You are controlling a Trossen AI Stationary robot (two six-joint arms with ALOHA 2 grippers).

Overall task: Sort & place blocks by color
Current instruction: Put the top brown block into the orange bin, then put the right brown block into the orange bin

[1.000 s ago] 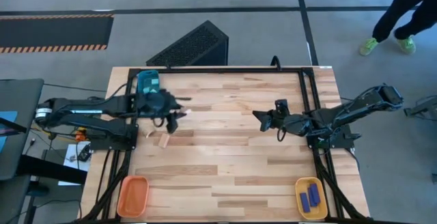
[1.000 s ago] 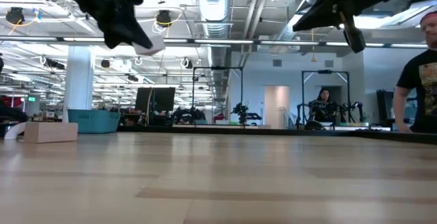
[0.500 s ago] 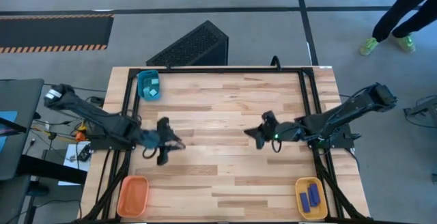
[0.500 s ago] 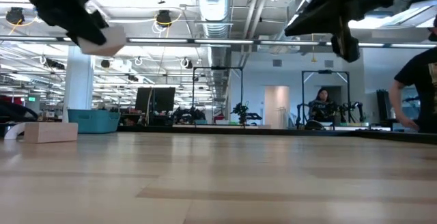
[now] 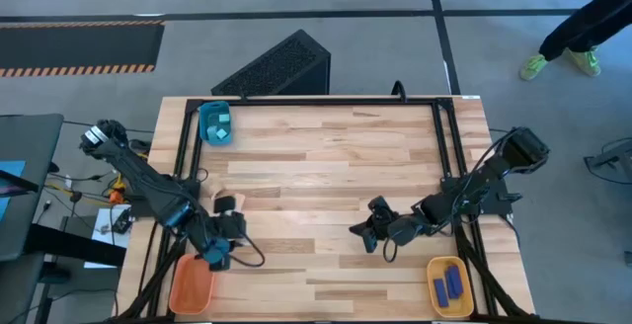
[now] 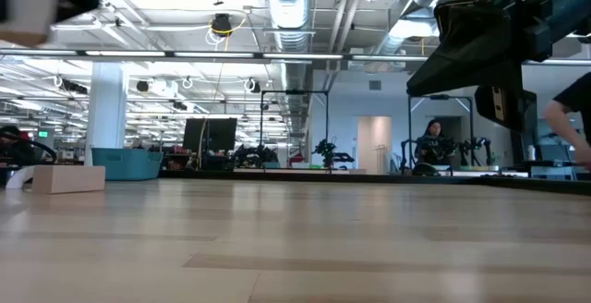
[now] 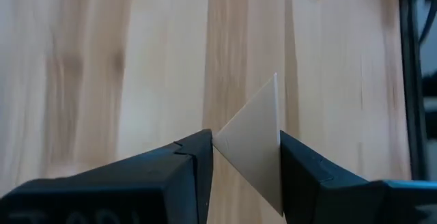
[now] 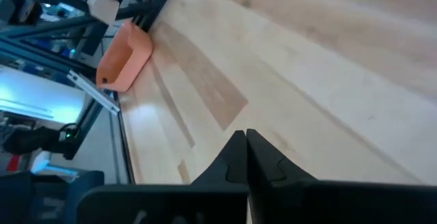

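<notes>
My left gripper (image 5: 218, 253) is above the table's near left, just beside the orange tray (image 5: 191, 284), and is shut on a pale wood block (image 7: 252, 142); the low view shows the block (image 6: 26, 17) high above the tabletop. Another pale wood piece (image 5: 225, 203) lies flat on the table, and it also shows in the low view (image 6: 69, 178). My right gripper (image 5: 355, 233) is shut and empty above the near middle of the table. The teal tray (image 5: 214, 123) holds a cyan cube. The yellow tray (image 5: 449, 286) holds dark blue bars. My left gripper pinches the pale wood block between its two fingers, one on each of two opposite sides (image 7: 220, 142). An edge of the block faces the wrist camera. The block is lifted clear of the table.
The table's black frame rails run along its left and right edges. The orange tray stands at the near left corner, the yellow tray at the near right, the teal tray at the far left. A person walks on the floor beyond the far right corner.
My left gripper has carried the wood block from beside the teal tray toward the table's near edge, ending next to the orange tray, with the block clear of the table throughout. My right gripper has moved toward the near edge and slightly left, staying shut.
</notes>
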